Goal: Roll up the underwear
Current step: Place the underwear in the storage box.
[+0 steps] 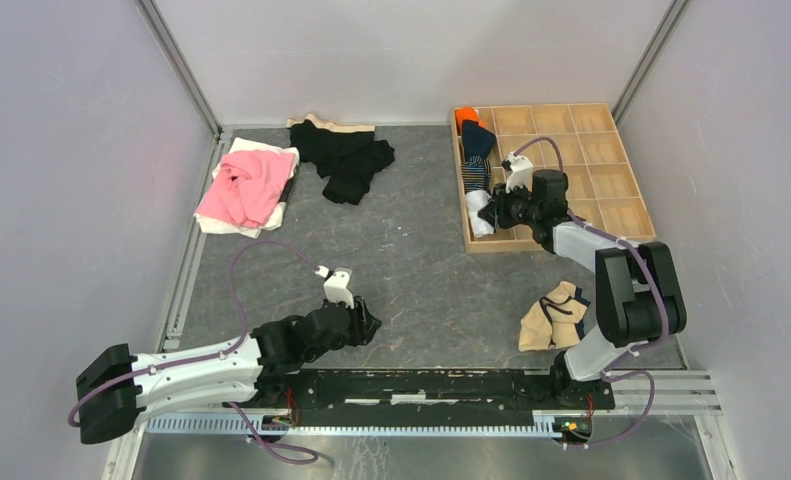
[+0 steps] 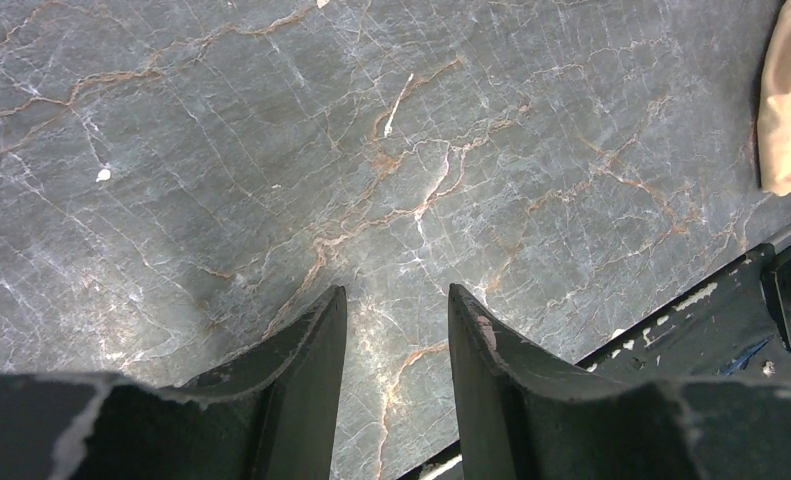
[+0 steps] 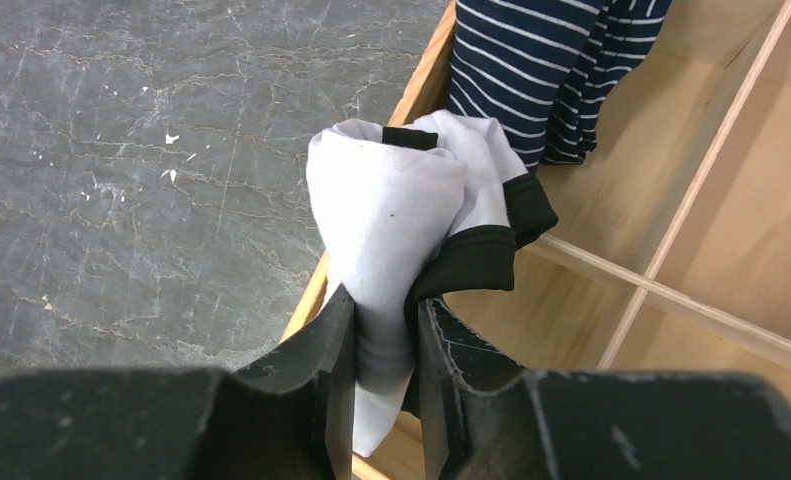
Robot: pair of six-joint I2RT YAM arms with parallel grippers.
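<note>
Grey, marble-veined desk [image 1: 421, 260] runs between pale walls, and the piece being worked on is at its right side. A white cloth brief with black trim [image 3: 401, 190], wound into a tight roll, is clamped between the jaws of the right gripper [image 3: 381, 310]. The gripper holds it just over the near-left compartment of a shallow wooden tray with a grid of dividers [image 3: 671, 290]. The roll hangs over the tray's left rim and does not look set down yet.

Just beyond it, in the same left column, a navy brief with thin pale stripes [image 3: 531, 70] lies rolled. An orange bundle [image 1: 466, 117] fills the far-left corner cell; whether that is another brief I cannot tell. Between it and the striped brief lies a plain navy piece; the other compartments show bare wood.

By my reading, two or three pieces are rolled and stowed, and another is rolled and about to be lodged. At least one is left: a tan brief with dark trim [image 1: 551, 318] lies crumpled and unrolled on the desk near the right arm's base.

The left gripper [image 2: 396, 300] hovers over bare desk with its jaws apart and nothing between them. At the far left, a large pink garment [image 1: 246, 185] and a heap of black garments [image 1: 346, 155] lie well apart from the tray.

No brand, label or writing can be read anywhere.
</note>
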